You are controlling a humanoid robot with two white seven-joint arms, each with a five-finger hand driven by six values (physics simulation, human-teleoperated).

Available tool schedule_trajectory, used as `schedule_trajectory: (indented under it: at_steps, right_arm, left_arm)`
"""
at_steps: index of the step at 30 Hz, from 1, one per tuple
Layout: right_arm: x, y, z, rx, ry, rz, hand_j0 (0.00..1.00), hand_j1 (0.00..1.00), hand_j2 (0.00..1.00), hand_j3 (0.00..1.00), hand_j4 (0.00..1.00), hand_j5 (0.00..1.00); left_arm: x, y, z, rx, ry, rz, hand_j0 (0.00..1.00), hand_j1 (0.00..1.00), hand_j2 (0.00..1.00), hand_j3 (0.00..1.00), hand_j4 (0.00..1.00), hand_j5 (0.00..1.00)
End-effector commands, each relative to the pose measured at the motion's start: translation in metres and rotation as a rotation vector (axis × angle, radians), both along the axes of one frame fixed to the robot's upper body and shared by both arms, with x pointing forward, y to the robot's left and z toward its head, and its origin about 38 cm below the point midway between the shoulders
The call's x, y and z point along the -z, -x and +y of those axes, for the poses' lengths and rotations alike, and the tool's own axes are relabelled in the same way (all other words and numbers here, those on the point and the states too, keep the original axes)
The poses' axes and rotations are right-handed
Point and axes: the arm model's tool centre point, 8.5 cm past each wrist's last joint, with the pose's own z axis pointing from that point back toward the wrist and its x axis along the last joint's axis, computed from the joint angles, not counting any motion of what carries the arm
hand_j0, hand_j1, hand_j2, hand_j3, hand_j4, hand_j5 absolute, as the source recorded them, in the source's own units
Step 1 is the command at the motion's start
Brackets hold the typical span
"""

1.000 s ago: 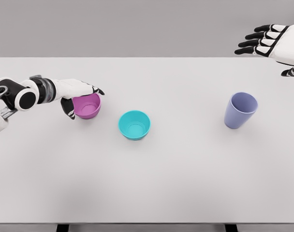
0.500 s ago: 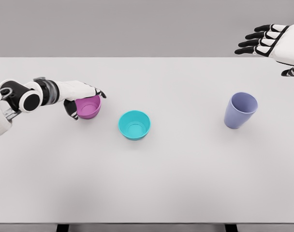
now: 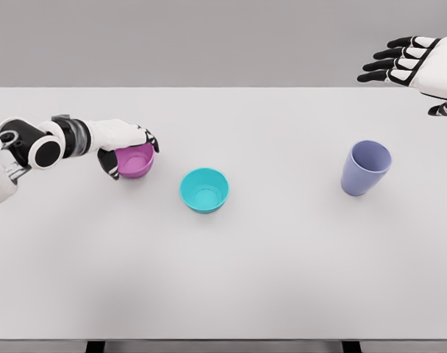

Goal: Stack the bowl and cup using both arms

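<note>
On smooth white table [image 3: 267, 279]: left hand [image 3: 124, 143] grasping round purple bowl [image 3: 135, 163]; right hand [image 3: 411, 62] splayed, holding nothing.

The setting is a simulated test bench, not a furnished room. A plain white worktop [image 3: 282, 279] fills most of the head view, with dark legs just visible at its front edge. Behind it stands a flat, featureless grey backdrop [image 3: 209, 37]. Surfaces are uniformly shaded and untextured, consistent with a simulator render; no domestic or workshop fittings identify it further.
</note>
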Motion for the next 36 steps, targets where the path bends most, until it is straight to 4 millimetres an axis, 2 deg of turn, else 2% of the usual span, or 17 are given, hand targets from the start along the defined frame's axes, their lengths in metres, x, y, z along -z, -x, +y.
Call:
schedule_trajectory:
  at_steps: [1, 11, 14, 17, 36]
  right_arm:
    - [0.000, 0.000, 0.000, 0.001, -0.005, 0.001, 1.00, 1.00, 1.00, 1.00, 1.00, 1.00]
    - [-0.002, 0.000, 0.000, 0.002, -0.006, -0.003, 1.00, 1.00, 1.00, 1.00, 1.00, 1.00]
    - [-0.001, 0.000, 0.000, 0.002, -0.005, 0.000, 1.00, 1.00, 1.00, 1.00, 1.00, 1.00]
    - [-0.001, 0.000, 0.000, 0.002, -0.005, 0.000, 1.00, 1.00, 1.00, 1.00, 1.00, 1.00]
    - [-0.001, 0.000, 0.000, 0.001, -0.007, -0.001, 1.00, 1.00, 1.00, 1.00, 1.00, 1.00]
  left_arm:
    - [-0.002, 0.000, 0.000, 0.004, 0.002, -0.005, 0.70, 0.70, 0.70, 0.70, 0.70, 0.70]
    - [-0.024, 0.005, -0.013, 0.117, 0.016, -0.048, 0.67, 0.67, 0.67, 0.67, 0.67, 0.67]
    - [-0.032, 0.015, -0.015, 0.149, 0.016, -0.064, 0.67, 0.67, 0.67, 0.67, 0.67, 0.67]
    - [-0.039, 0.017, -0.017, 0.178, 0.016, -0.078, 0.68, 0.68, 0.68, 0.68, 0.68, 0.68]
    - [-0.064, 0.040, -0.034, 0.316, 0.031, -0.120, 0.69, 0.69, 0.69, 0.69, 0.69, 0.69]
